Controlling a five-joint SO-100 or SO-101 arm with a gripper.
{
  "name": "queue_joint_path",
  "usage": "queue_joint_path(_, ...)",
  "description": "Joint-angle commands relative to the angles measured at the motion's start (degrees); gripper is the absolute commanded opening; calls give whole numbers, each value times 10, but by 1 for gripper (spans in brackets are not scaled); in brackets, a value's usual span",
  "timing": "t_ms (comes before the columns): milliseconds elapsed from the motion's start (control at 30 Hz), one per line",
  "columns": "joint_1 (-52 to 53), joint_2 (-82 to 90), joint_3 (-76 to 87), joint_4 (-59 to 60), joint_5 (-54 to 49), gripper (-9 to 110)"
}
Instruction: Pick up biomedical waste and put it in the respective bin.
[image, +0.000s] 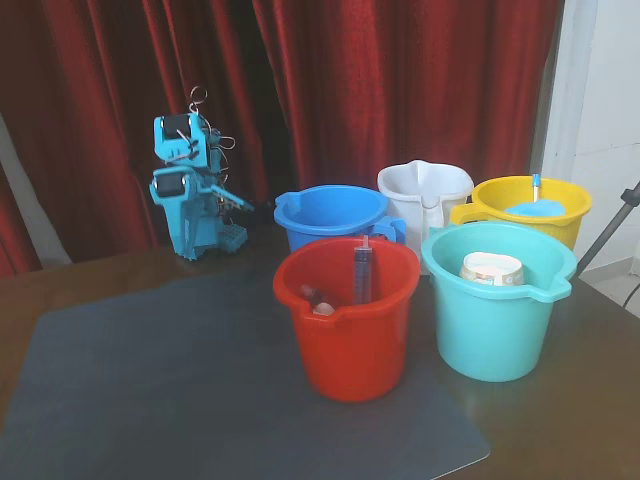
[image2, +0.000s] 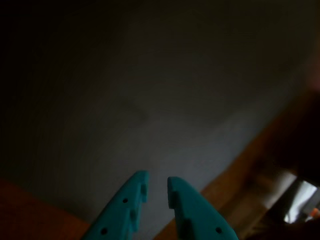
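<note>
Teal two-finger gripper (image2: 157, 182) seen in wrist view: fingertips slightly parted, narrow gap, nothing between them. Below it only grey mat (image2: 150, 100) and a strip of brown wooden table (image2: 240, 170), dim and blurred.

Fixed view: blue robot arm (image: 190, 185) folded up at far left of table, in front of red curtain (image: 400, 80); pincer itself not discernible there. Well apart from all buckets.

Tall paper cup with white rim and colourful print (image: 492, 267) lying inside turquoise plastic bucket with pouring lip (image: 490, 330), near right. Just left of it, red plastic bucket (image: 350, 340) on near right part of mat, holding upright thin blue-grey syringe (image: 362, 272) plus a small item at its left inner wall, too small to identify. Behind red one, darker blue bucket (image: 330, 215). Right of that, white bucket (image: 425, 195). Far right, yellow bucket (image: 540, 210) with something light blue inside. Buckets clustered close, some touching or overlapping in view; cannot tell which.
</note>
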Motion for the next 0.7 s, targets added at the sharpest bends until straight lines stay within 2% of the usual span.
queue_joint_path(0,18,3,1,-8,-1,3)
queue_joint_path(333,187,3,1,60,5,3)
queue_joint_path(667,190,3,1,55,5,3)
